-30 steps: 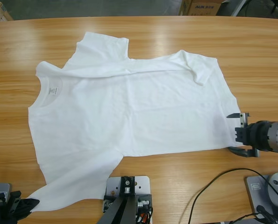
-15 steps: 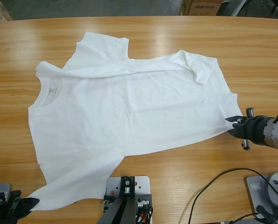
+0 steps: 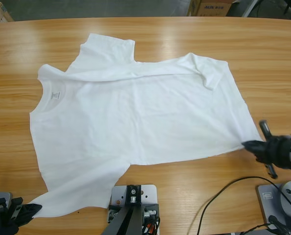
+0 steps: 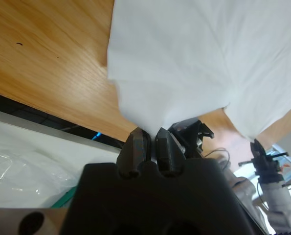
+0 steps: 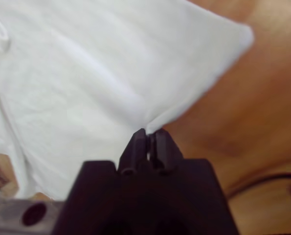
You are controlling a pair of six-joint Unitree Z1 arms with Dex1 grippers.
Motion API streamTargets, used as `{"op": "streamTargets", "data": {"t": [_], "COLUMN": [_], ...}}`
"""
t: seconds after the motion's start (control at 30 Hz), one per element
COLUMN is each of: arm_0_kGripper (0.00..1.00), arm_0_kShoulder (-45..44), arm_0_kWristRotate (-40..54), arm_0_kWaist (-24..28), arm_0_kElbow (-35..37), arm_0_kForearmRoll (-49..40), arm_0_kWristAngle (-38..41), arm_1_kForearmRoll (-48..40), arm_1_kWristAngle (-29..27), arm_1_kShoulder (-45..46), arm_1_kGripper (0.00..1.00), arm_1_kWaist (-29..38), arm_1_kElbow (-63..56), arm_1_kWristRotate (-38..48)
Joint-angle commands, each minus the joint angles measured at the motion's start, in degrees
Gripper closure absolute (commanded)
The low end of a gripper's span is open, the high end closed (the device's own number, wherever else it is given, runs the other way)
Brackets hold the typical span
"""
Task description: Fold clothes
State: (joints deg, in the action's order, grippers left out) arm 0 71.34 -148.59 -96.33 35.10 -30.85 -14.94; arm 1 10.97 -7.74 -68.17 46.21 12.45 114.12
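1. The T-shirt [image 3: 135, 127] is of thin, soft white cotton and lies spread on the long wooden table [image 3: 184, 39], with its collar toward the left of the high view and its hem toward the right.
2. The fabric is plain, without print, except for a small label [image 3: 56, 95] inside the round ribbed collar [image 3: 50, 100].
3. The far side of the shirt is folded over onto the body, which gives a long soft ridge across the upper part; one short sleeve [image 3: 108, 49] points away toward the far edge of the table.
4. The other sleeve [image 3: 81, 188] spreads toward the near edge, and its tip reaches the left gripper [image 3: 30, 211] at the bottom left corner of the high view.
5. In the left wrist view the left gripper's two black jaws are pressed together with a pinch of the white sleeve cloth between them; the cloth rises from them in a narrow gathered point and then widens.
6. The right gripper [image 3: 250, 145] is at the near right corner of the hem. In the right wrist view its jaws are closed on the thin edge of the fabric, which makes a small pointed peak there.
7. From this corner the hem is drawn into a sharp tip, with fine creases that run back into the body.
8. The table top is smooth light wood with long grain lines and a gentle shine. A black cable [image 3: 223, 196] curves over it near the right gripper.
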Motion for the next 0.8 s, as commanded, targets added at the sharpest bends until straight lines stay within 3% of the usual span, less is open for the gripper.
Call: {"op": "streamTargets", "data": {"t": [0.03, 0.2, 0.27, 0.37, 0.47, 0.6, 0.8], "arm_0_kGripper": [1.0, 1.0, 1.0, 1.0, 1.0, 1.0, 1.0], "arm_0_kShoulder": [0.0, 2.0, 2.7, 2.6, 3.1, 5.8, 8.8], "arm_0_kWristRotate": [2.0, 3.9, 6.5, 15.2, 22.8, 26.1, 37.0], "arm_0_kWaist": [0.6, 3.6, 6.9, 15.9, 22.8, 24.6, 31.3], "arm_0_kElbow": [3.0, 2.7, 2.6, 3.1, 4.6, 4.7, 5.9], "arm_0_kForearmRoll": [-2.4, -2.3, -1.5, -0.1, 1.5, 4.3, 8.2], "arm_0_kWristAngle": [0.1, -0.3, -0.6, -1.3, -1.2, -1.0, -1.0], "arm_1_kForearmRoll": [17.2, 10.6, 6.9, 2.7, 0.8, 0.7, -1.5], "arm_1_kWristAngle": [1.8, 3.8, 4.1, 4.0, 3.8, 4.9, 6.1], "arm_1_kShoulder": [10.3, 6.2, 3.5, 0.0, -1.1, -4.9, -9.9], "arm_1_kGripper": [1.0, 1.0, 1.0, 1.0, 1.0, 1.0, 1.0], "arm_1_kWaist": [2.0, 2.0, 2.0, 0.8, -3.2, -9.8, -14.4], "arm_1_kElbow": [8.1, 9.3, 9.2, 9.2, 10.9, 15.9, 18.0], "arm_1_kWristRotate": [0.0, 0.3, 0.1, -0.4, -5.6, -17.8, -24.1]}}
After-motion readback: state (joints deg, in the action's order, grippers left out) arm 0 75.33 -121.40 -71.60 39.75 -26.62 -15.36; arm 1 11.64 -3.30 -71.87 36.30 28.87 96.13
